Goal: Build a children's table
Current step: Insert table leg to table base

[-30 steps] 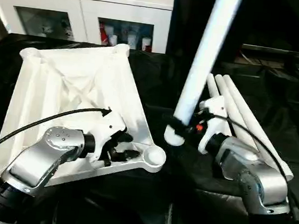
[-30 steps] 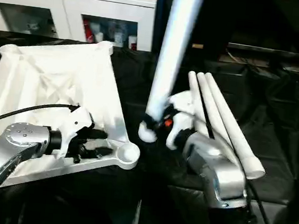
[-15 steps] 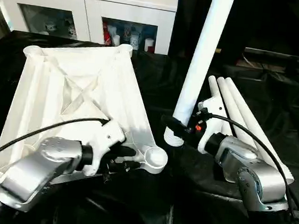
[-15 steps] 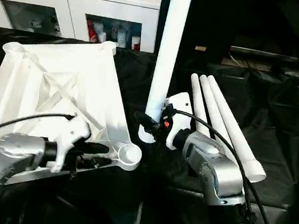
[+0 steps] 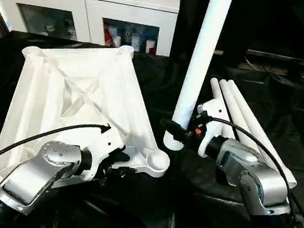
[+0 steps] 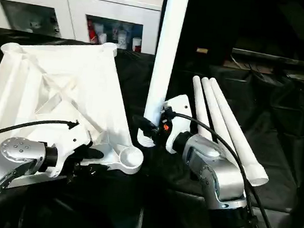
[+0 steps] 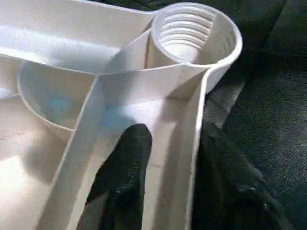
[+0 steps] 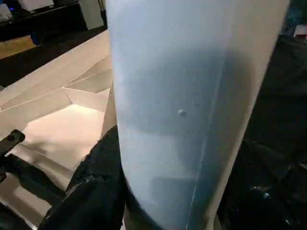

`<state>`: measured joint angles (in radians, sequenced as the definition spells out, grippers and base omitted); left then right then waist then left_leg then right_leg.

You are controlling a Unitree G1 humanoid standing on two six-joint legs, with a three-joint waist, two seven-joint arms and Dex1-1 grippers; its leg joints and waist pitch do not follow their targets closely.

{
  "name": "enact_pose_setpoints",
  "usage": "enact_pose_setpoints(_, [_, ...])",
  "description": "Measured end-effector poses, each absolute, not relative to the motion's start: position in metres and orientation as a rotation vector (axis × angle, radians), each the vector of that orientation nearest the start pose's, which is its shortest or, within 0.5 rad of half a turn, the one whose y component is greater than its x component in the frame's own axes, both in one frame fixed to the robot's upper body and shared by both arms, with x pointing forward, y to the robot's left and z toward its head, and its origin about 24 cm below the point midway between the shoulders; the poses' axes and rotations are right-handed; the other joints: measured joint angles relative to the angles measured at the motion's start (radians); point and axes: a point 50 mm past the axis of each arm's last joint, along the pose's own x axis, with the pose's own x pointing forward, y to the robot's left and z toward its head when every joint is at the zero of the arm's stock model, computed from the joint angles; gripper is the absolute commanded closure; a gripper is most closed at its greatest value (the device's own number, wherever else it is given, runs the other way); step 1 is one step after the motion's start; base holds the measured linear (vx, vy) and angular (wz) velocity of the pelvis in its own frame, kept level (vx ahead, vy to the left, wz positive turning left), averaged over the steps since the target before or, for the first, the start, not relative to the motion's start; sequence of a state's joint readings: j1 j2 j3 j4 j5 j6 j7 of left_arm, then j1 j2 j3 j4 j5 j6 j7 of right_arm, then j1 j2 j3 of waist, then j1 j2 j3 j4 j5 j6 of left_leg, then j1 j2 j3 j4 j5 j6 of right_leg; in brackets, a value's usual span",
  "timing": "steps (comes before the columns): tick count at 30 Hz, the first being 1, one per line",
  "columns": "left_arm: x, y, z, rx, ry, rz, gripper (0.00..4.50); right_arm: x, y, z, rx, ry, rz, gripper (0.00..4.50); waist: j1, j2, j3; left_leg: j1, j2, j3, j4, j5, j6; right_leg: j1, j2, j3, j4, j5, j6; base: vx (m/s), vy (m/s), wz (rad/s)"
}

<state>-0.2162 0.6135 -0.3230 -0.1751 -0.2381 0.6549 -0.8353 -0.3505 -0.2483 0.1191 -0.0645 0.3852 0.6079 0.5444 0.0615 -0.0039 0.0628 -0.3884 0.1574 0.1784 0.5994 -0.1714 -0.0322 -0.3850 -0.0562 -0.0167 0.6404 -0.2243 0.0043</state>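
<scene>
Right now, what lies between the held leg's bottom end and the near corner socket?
Only bare black cloth: the head views show the leg beside the socket, not yet over it.

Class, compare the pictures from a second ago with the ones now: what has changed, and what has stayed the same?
The left gripper has narrowed its fingers over the table top's edge wall beside the near corner socket. The leg held in the right gripper now stands straighter. The three spare legs lie as before, and the right grip is unchanged.
</scene>
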Motion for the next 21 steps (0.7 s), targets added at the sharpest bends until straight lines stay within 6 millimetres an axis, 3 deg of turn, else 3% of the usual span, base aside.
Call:
enact_pose_setpoints(5, [0.244,0.155,0.058,0.274,0.604,-1.056,3.2,0.292,-0.109,0.096,0.106,0.237,0.818,2.57,0.0,0.0,0.0,0.0,0.0,0.0,0.0,0.0,0.0,0.0,0.0,0.0,0.0,0.0,0.0,0.0,0.0,0.0])
enact_pose_setpoints(6, [0.244,0.155,0.058,0.273,0.605,-1.056,3.48,0.292,-0.109,0.096,0.106,0.237,0.818,2.57,0.0,0.0,0.0,0.0,0.0,0.0,0.0,0.0,0.0,0.0,0.0,0.0,0.0,0.0,0.0,0.0,0.0,0.0])
enact_pose_setpoints(21, [0.252,0.143,0.058,0.26,0.566,-1.086,4.48,0.294,-0.111,0.091,0.116,0.265,0.817,2.57,-0.003,-0.001,0.001,-0.001,0.0,0.0,0.0,0.0,0.0,-0.001,0.0,0.0,0.0,0.0,0.0,0.0,0.0,0.0])
